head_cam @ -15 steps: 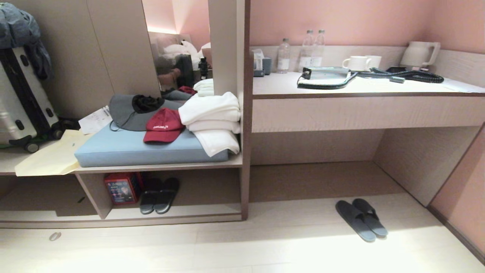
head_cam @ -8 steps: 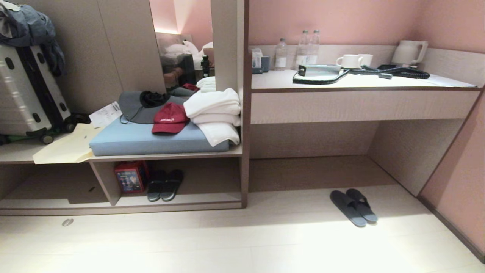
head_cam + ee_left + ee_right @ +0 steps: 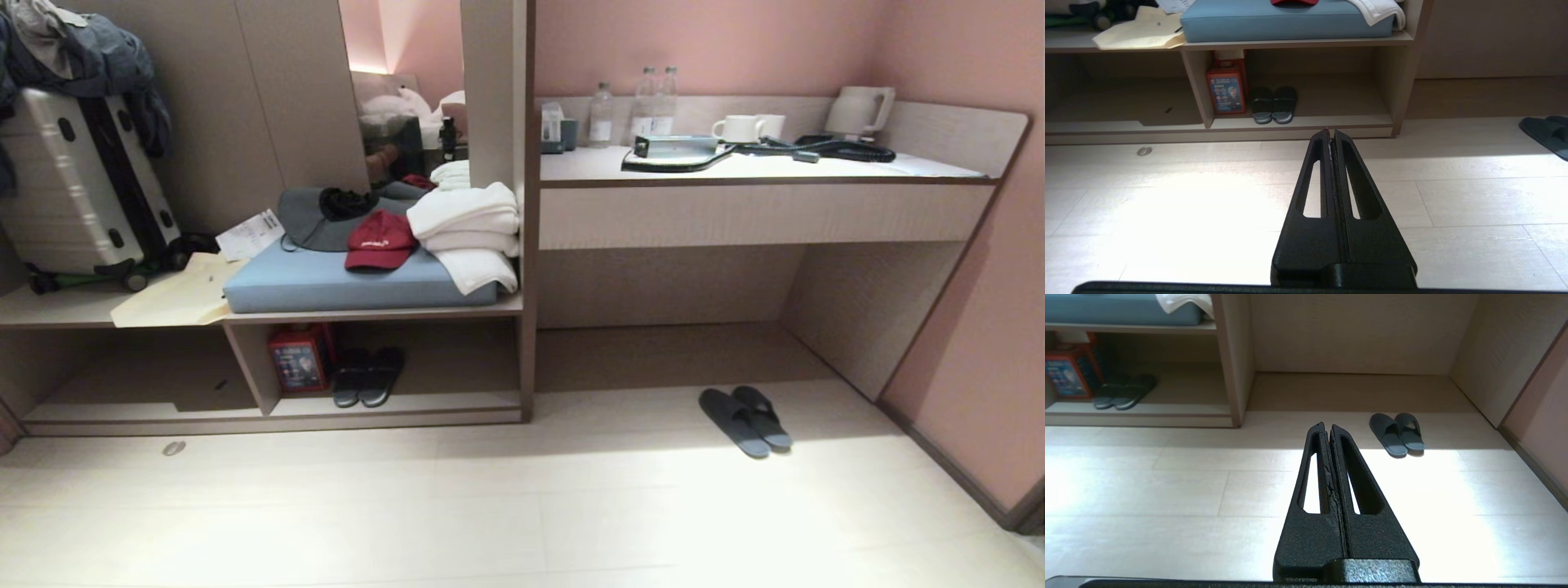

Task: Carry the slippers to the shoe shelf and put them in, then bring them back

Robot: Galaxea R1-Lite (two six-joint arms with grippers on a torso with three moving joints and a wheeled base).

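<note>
from the head view you see the slippers (image 3: 745, 420), flat grey-blue fabric with rounded toes, side by side on the pale plank floor (image 3: 490, 506) below the table (image 3: 759, 170). the shoe shelf (image 3: 441, 404), beige wood-grain laminate, holds a darker pair (image 3: 369, 376) beside a red box (image 3: 301, 358). in the left wrist view your left tool (image 3: 1330, 132) is clenched, empty, above the floor. in the right wrist view your right tool (image 3: 1326, 426) is clenched on nothing, the slippers near it.
</note>
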